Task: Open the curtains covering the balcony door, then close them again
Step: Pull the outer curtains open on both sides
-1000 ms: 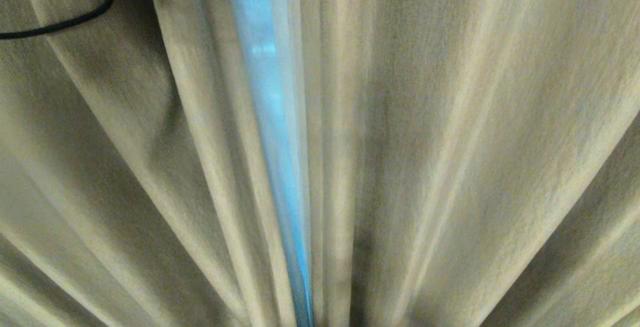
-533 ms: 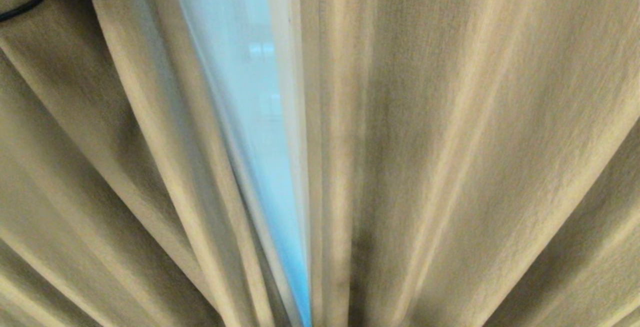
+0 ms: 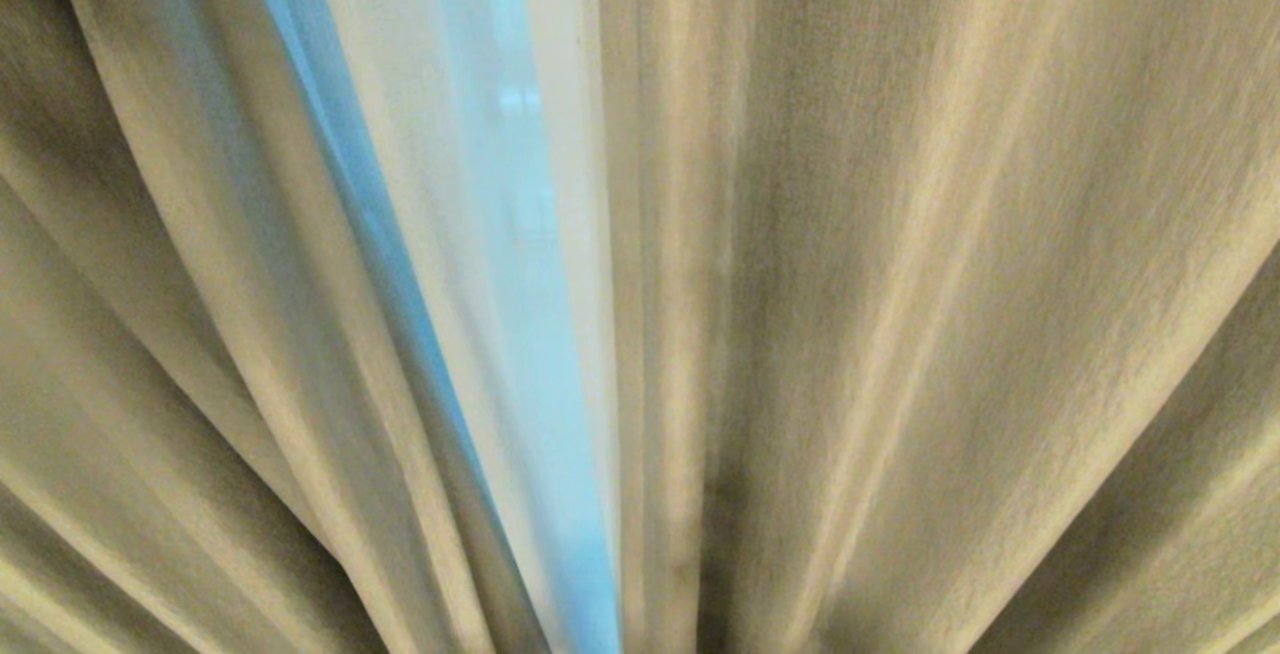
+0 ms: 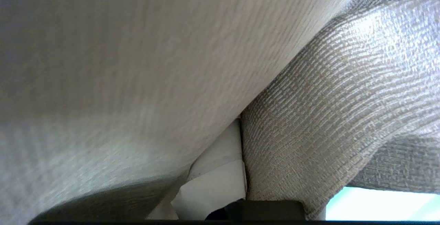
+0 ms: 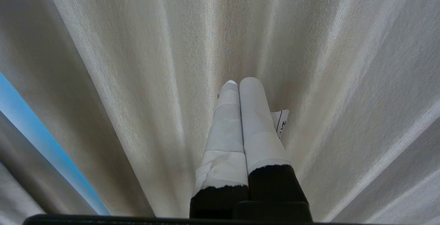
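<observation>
Left gripper (image 4: 237, 149) was clamped on a fold of the curtains (image 3: 900, 284), its taped fingers (image 4: 216, 180) mostly buried in the heavy woven drape. Right gripper (image 5: 239, 84) hung before the drape with its white-wrapped fingers pressed together, holding nothing. Pleated beige panels filled the head view; a narrow gap showed the white sheer (image 3: 470, 184) and blue light, hiding the balcony door.

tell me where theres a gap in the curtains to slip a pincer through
One free strip: the wedge between the left drape and the right drape, where only the thin white sheer hangs. Everywhere else heavy folds crowd; the left pincer is buried in fabric.
</observation>
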